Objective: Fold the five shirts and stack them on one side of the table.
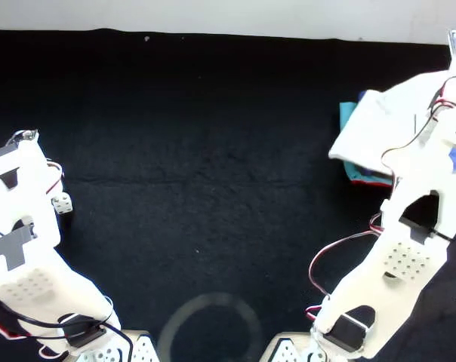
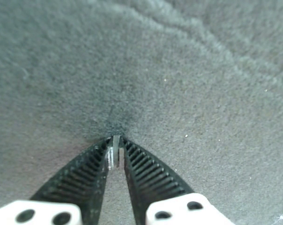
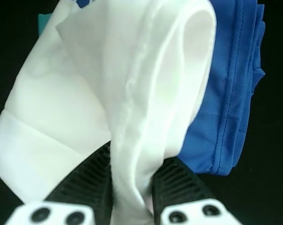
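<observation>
The right hand (image 3: 137, 158) pinches the white shirt (image 3: 62, 108) over the blue shirt (image 3: 226, 108). The left hand (image 2: 115, 146) is closed, near the worktop (image 2: 188, 65).

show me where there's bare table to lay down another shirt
The wide middle of the black cloth, between the left arm and the shirt stack, is bare. The far right is crowded: the right gripper holds the white shirt there.

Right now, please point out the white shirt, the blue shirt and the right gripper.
white shirt (image 3: 52, 117): right wrist view, its flat panel.
blue shirt (image 3: 212, 122): right wrist view, top layer beside the seam.
right gripper (image 3: 137, 161): right wrist view, midway between its fingertips, pinching the white shirt.
</observation>
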`<state>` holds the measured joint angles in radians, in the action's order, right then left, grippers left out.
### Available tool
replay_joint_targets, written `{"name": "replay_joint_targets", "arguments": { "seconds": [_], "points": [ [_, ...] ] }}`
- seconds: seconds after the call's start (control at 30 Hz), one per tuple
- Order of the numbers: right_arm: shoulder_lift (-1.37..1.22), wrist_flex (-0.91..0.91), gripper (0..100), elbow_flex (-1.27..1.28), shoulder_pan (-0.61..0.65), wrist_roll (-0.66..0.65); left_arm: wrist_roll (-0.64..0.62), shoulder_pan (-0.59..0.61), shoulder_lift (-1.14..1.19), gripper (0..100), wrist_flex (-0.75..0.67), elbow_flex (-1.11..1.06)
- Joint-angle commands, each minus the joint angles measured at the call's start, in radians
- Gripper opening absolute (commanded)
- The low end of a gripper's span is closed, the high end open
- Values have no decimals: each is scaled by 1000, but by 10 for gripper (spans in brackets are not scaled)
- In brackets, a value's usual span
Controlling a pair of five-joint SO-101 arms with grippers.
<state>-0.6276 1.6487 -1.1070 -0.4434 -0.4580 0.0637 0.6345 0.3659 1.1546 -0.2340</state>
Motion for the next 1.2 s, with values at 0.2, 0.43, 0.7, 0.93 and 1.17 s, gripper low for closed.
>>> {"name": "replay_joint_targets", "arguments": {
  "seconds": [0.2, 0.43, 0.7, 0.93, 1.17],
  "points": [
    [-1, -166, 6, -2, -50, -98, 2, -13, 10, 10, -20, -4],
    [-44, -188, 6, -8, -59, -198, 2, -13, 10, 10, -20, -4],
    [-119, -225, 39, -10, -76, -212, 0, -13, 10, 10, -20, -4],
    [-114, -377, 170, -12, -120, 20, 0, -13, 10, 10, -20, -4],
    [-113, -407, 173, -13, -99, 91, 0, -13, 10, 10, -20, -4]
  ]
}}
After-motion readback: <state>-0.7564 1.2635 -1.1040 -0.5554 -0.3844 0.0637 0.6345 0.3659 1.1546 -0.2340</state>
